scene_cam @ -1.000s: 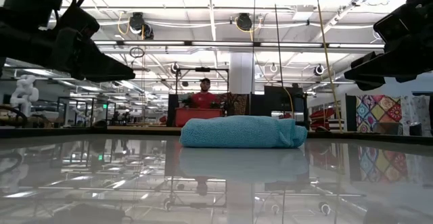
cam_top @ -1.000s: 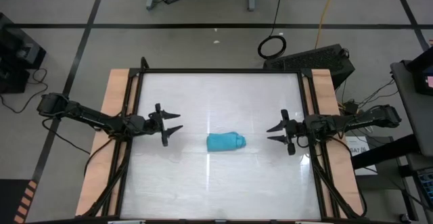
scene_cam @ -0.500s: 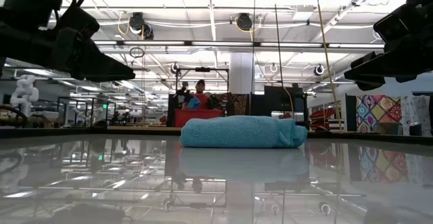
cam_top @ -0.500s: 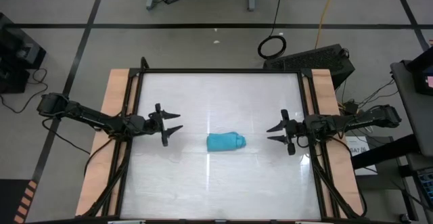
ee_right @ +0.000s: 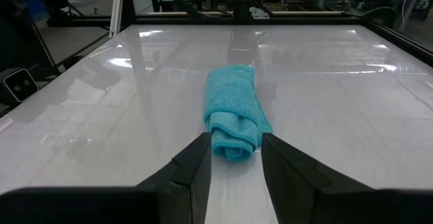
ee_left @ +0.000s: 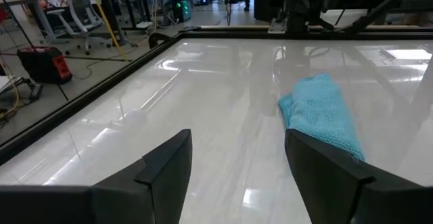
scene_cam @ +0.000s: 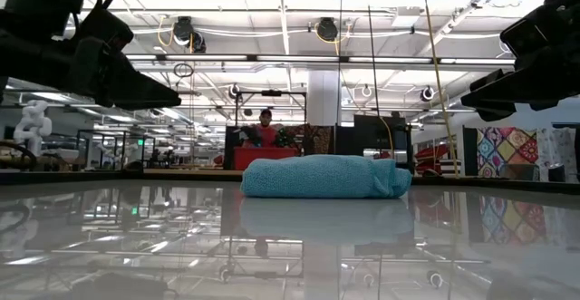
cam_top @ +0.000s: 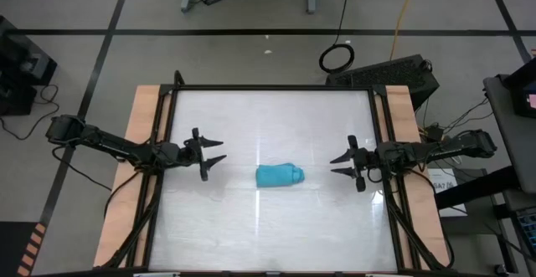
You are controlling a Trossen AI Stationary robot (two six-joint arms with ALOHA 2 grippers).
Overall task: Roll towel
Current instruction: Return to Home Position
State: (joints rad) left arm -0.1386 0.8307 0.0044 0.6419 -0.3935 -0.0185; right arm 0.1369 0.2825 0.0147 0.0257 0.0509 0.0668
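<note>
The turquoise-blue towel [cam_top: 279,175] lies rolled up on the white table [cam_top: 268,118] near its middle, resting on its side; it also shows in the low view [scene_cam: 324,177], the left wrist view [ee_left: 320,113] and the right wrist view [ee_right: 233,111], where its spiral end faces the camera. My left gripper [cam_top: 216,151] is open, left of the towel and above the table. My right gripper [cam_top: 338,165] is open, right of the towel and above the table. Neither touches the towel.
A dark frame [cam_top: 268,88] and wooden side strips [cam_top: 141,160] border the table. A person [scene_cam: 265,130] shows in the room far behind the table. Bare table lies all around the towel.
</note>
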